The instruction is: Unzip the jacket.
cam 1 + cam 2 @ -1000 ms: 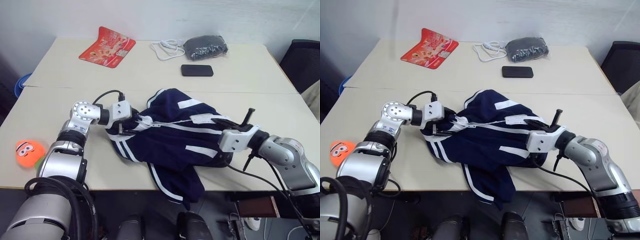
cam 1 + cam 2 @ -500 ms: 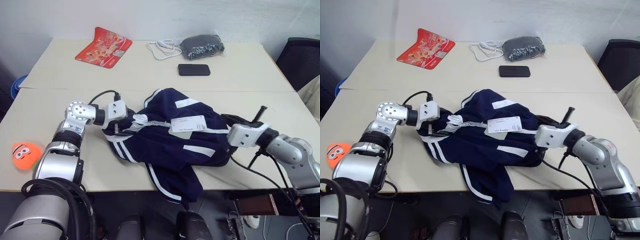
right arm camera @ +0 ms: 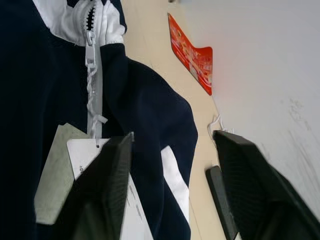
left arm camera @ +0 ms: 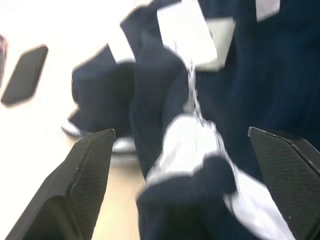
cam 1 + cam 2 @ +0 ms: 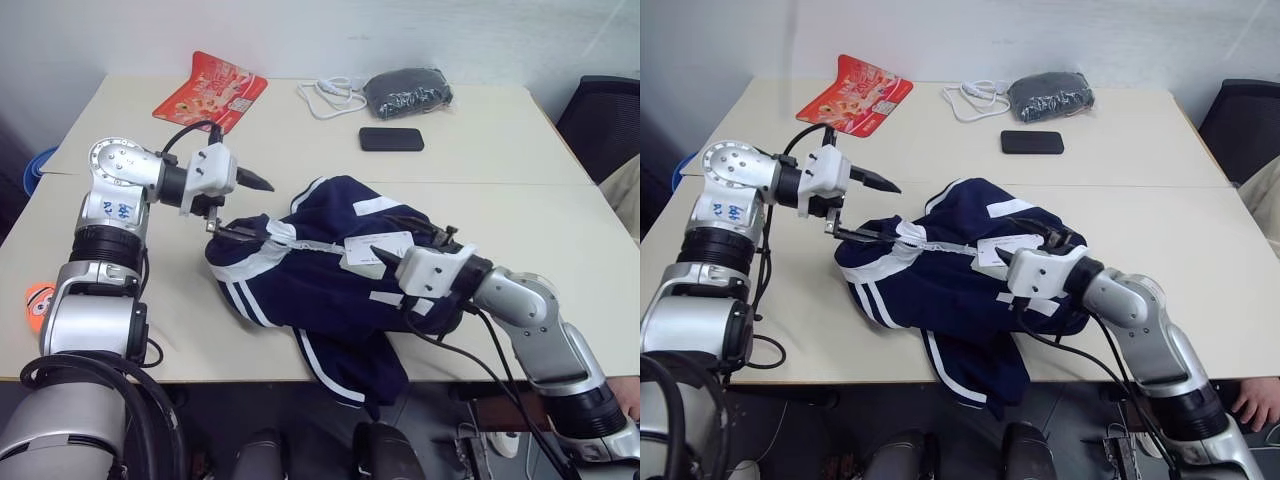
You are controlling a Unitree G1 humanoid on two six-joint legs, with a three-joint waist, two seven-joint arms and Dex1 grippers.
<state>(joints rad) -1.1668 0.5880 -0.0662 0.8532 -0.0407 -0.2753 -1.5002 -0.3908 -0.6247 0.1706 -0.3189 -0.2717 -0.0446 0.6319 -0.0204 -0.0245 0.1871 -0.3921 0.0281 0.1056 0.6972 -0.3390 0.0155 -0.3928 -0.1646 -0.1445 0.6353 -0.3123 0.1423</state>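
The navy jacket (image 5: 320, 295) with white stripes lies crumpled on the near table, its white zipper (image 3: 91, 65) running from the collar (image 5: 272, 233) to a white paper tag (image 5: 375, 248). My left gripper (image 5: 240, 205) hangs open just above and left of the collar, one finger high and one low beside the fabric; the jacket (image 4: 200, 100) lies beyond its spread fingers (image 4: 85, 175). My right gripper (image 5: 388, 268) stands open over the jacket's middle, right next to the tag (image 3: 100, 165), pointing toward the collar. Nothing is held between its fingers (image 3: 245, 185).
On the far table lie a red packet (image 5: 213, 92), a white cable (image 5: 335, 97), a dark grey speckled bundle (image 5: 408, 90) and a black phone (image 5: 392, 139). An orange toy (image 5: 40, 300) sits at the near left edge. A dark chair (image 5: 610, 120) stands at the right.
My left gripper has lifted up off the collar. My right gripper has swung left from the jacket's right side to the tag and gone from shut to open.
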